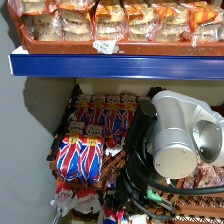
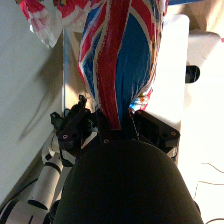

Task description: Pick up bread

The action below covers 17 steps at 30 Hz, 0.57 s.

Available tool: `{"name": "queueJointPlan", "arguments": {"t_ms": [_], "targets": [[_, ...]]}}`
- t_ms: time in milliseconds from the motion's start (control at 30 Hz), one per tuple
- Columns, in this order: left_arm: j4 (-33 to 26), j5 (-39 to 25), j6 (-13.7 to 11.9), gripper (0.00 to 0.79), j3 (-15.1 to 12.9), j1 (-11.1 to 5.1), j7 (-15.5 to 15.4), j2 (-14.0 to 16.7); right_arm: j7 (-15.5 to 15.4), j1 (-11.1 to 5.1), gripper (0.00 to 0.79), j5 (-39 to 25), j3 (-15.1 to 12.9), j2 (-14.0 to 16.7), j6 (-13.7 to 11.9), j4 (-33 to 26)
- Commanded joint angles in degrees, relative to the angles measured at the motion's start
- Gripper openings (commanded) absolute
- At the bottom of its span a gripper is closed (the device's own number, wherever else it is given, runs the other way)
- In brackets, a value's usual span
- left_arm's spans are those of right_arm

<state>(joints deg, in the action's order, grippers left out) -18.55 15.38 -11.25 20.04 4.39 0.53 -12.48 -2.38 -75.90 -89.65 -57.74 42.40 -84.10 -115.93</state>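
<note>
In the right wrist view the bread, a loaf in a glossy red, white and blue Union Jack bag, fills the middle. My right gripper is shut on the loaf's near end, with dark fingers pressing on both sides. In the head view the bread is at the bottom centre, mostly hidden by the gripper. The big silver joint of my right arm partly hides the gripper there.
More Union Jack loaves lie in a brown crate at the back of the lower shelf. Above the blue shelf edge, a tray holds pale buns in orange-topped packs. A grey wall closes the left side. Black cables loop below the arm.
</note>
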Motion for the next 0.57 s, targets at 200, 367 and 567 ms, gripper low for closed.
{"name": "queueJointPlan", "arguments": {"t_ms": [200, 367, 567], "targets": [[0.0, 0.0, 0.0, 0.0, 0.0, 0.0, 0.0, 0.0, -0.96, 0.22, 0.014, -1.99, -0.53, -1.2, -0.92, 0.0], [0.0, 0.0, 0.0, 0.0, 0.0, 0.0, 0.0, 0.0, -1.29, 0.21, 0.013, -2.99, -0.53, -1.51, -1.47, 0.0], [0.0, 0.0, 0.0, 0.0, 0.0, 0.0, 0.0, 0.0, -1.4, 0.23, 0.011, -3.74, -0.68, -1.94, -2.49, 0.01]]}}
